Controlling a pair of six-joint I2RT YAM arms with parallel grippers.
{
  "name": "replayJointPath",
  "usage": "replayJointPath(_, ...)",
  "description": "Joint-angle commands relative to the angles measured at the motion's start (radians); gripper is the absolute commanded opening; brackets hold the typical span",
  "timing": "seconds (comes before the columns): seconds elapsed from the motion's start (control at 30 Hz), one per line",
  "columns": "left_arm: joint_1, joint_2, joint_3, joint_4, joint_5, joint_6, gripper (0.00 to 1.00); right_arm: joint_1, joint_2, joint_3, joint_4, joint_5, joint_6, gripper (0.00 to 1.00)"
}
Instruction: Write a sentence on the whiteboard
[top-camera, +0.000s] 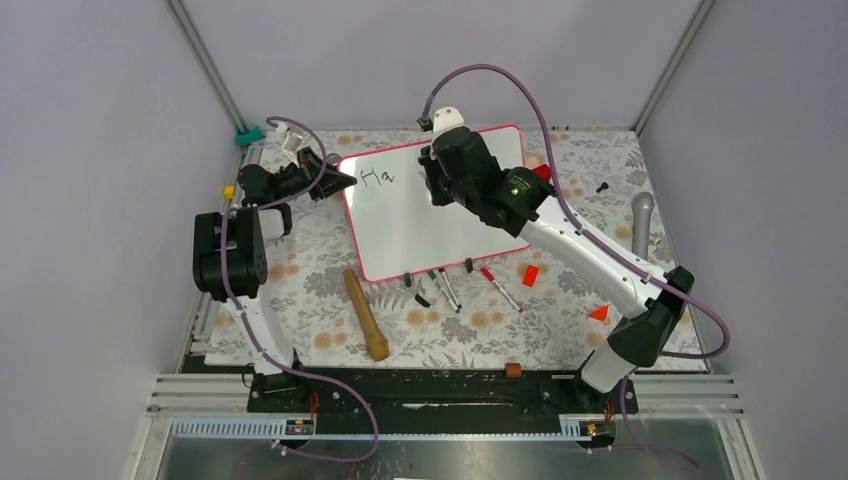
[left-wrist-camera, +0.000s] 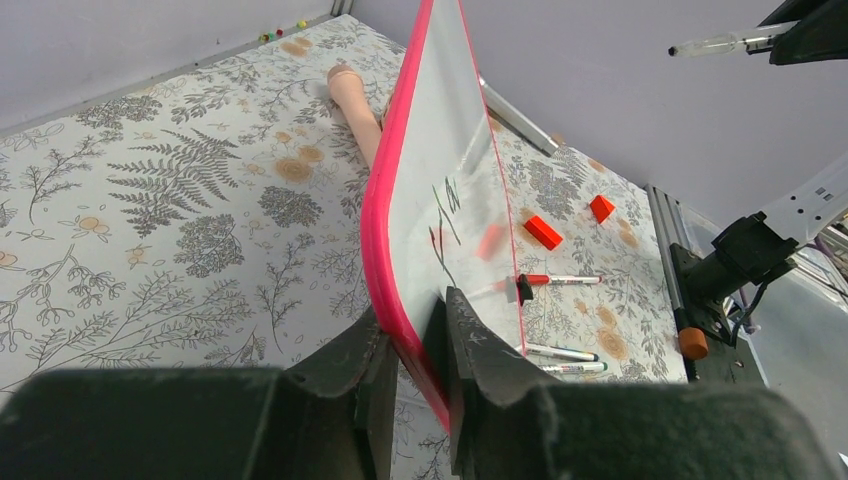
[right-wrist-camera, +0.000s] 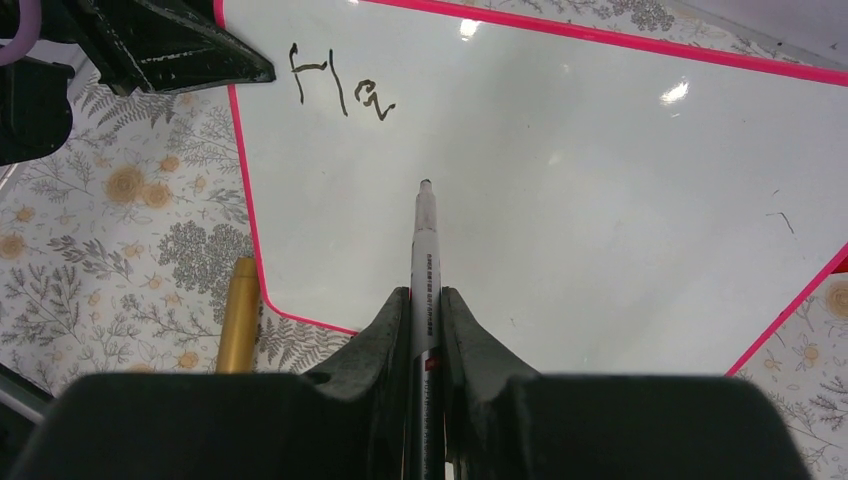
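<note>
Whiteboard (top-camera: 410, 235), framed in thin pink-red, is held up at a tilt over the table (top-camera: 300, 290) toward the far middle, skewed so that one corner points at the left arm. Of the sentence (top-camera: 377, 178) only "Ha" stands in black, near that far-left corner. The left gripper (left-wrist-camera: 420, 315) has its jaws closed on the frame at that corner. The right gripper (right-wrist-camera: 425, 300) hangs above the board's middle, its jaws clamped on a marker (right-wrist-camera: 424, 250) that points toward the letters.

The table's top is printed with ferns and orange flowers. Plain grey walls (top-camera: 90, 150) and metal corner posts (top-camera: 205, 60) close it in. Just beside the board's near edge lie several loose markers (top-camera: 447, 290), with a wooden pin (top-camera: 365, 315) to their left and red blocks (top-camera: 530, 275) to their right.

From above, the right wrist covers the held marker and part of the board. Whether the marker's tip touches the surface I cannot tell. In the left wrist view the board shows nearly edge-on, its marks blurred.
</note>
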Motion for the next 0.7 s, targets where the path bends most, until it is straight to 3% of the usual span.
replayJointPath(0.0, -0.025, 0.014, -0.038, 0.104, 0.283, 0.212, 0.00, 0.001, -0.052, -0.022, 0.055, 0.040, -0.017, 0.00)
replayJointPath(0.2, -0.025, -0.006, -0.063, 0.098, 0.283, 0.287, 0.00, 0.001, -0.063, -0.042, 0.064, 0.052, -0.025, 0.00)
replayJointPath(0.37, -0.028, 0.017, -0.025, 0.090, 0.285, 0.265, 0.00, -0.011, -0.062, -0.023, 0.058, 0.087, -0.033, 0.00)
replayJointPath(0.67, -0.028, 0.021, -0.024, 0.093, 0.285, 0.259, 0.00, -0.131, 0.088, 0.270, -0.112, 0.024, 0.002, 0.00)
